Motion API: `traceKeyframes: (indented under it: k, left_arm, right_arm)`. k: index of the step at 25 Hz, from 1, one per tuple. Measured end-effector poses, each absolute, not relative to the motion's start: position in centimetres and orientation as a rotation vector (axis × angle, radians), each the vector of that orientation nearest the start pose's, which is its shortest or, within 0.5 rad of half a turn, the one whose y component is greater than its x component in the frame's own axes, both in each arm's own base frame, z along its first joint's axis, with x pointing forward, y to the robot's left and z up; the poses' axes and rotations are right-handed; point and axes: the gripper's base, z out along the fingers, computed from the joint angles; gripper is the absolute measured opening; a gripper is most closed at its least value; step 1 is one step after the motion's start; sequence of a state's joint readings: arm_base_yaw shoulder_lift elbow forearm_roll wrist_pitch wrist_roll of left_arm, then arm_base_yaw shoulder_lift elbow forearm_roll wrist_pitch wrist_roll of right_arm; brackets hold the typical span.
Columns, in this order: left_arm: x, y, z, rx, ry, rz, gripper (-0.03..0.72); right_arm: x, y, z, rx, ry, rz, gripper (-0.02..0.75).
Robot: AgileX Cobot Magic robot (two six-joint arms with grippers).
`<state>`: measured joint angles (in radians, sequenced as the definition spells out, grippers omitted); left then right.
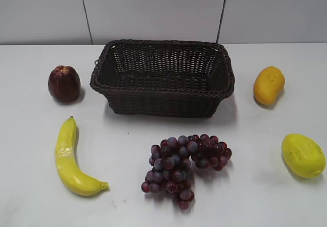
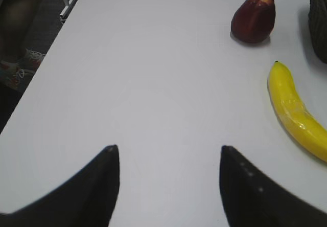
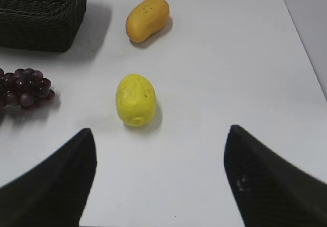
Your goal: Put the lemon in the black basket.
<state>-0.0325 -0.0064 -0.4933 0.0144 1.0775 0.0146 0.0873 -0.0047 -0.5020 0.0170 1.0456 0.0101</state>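
Observation:
The lemon [image 1: 303,155] is a pale greenish-yellow oval lying on the white table at the right front. In the right wrist view the lemon [image 3: 135,99] lies ahead of my open, empty right gripper [image 3: 160,135], a little left of its centre, blunt tip toward the camera. The black basket [image 1: 163,77] is a large dark woven rectangle at the back centre, empty; its corner shows in the right wrist view [image 3: 41,12]. My left gripper [image 2: 168,148] is open and empty over bare table. Neither gripper shows in the exterior view.
An orange-yellow mango [image 1: 269,85] lies right of the basket. A bunch of purple grapes [image 1: 185,166] lies in front of the basket. A banana [image 1: 71,158] and a dark red apple [image 1: 64,84] lie at the left. The table's left edge [image 2: 46,68] drops to the floor.

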Motion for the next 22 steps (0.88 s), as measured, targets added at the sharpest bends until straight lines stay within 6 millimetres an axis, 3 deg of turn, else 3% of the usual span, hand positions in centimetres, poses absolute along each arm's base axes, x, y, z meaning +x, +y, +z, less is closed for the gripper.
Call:
traceKeyframes:
  k: [8, 22]
  left_arm:
    - [-0.6, 0.1, 27.4, 0.048, 2.061, 0.006, 0.456]
    - [-0.6, 0.1, 27.4, 0.048, 2.061, 0.006, 0.456]
  right_arm:
    - [0.0, 0.1, 27.9, -0.079, 2.066, 0.081, 0.589]
    - [7.9, 1.3, 26.4, -0.071, 2.548, 0.142, 0.589]
